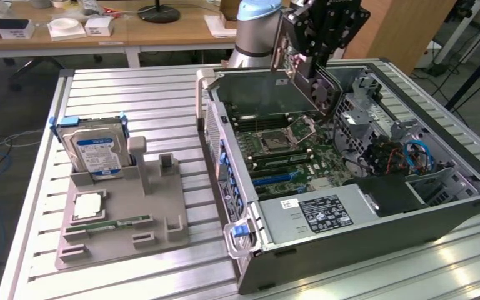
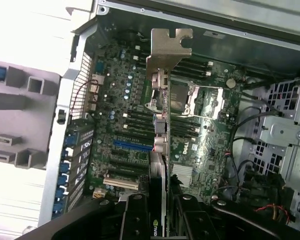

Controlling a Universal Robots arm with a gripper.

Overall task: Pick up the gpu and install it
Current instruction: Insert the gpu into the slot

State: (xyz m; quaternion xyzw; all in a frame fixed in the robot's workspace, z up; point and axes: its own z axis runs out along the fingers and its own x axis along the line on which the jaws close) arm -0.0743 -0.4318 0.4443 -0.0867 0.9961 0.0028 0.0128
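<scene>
The gpu (image 1: 322, 94) hangs on edge above the open computer case (image 1: 223, 156), over the motherboard (image 1: 294, 156). My gripper (image 1: 317, 44) is shut on it from above. In the wrist view the gpu (image 2: 160, 150) appears edge-on, with its silver bracket (image 2: 167, 50) at the far end. My gripper (image 2: 160, 212) has a black finger pressed on each side of the card. The card is clear of the board. Below it lie the expansion slots, one of them blue (image 2: 132, 145).
A grey fixture (image 1: 123, 240) at the exterior view's left holds a hard drive (image 1: 97, 151), a CPU (image 1: 88, 205) and a green memory stick (image 1: 107, 224). Inside the case are the CPU socket (image 1: 274, 140), a power supply (image 1: 324, 212), a drive cage (image 2: 282, 135) and cables (image 1: 411, 156).
</scene>
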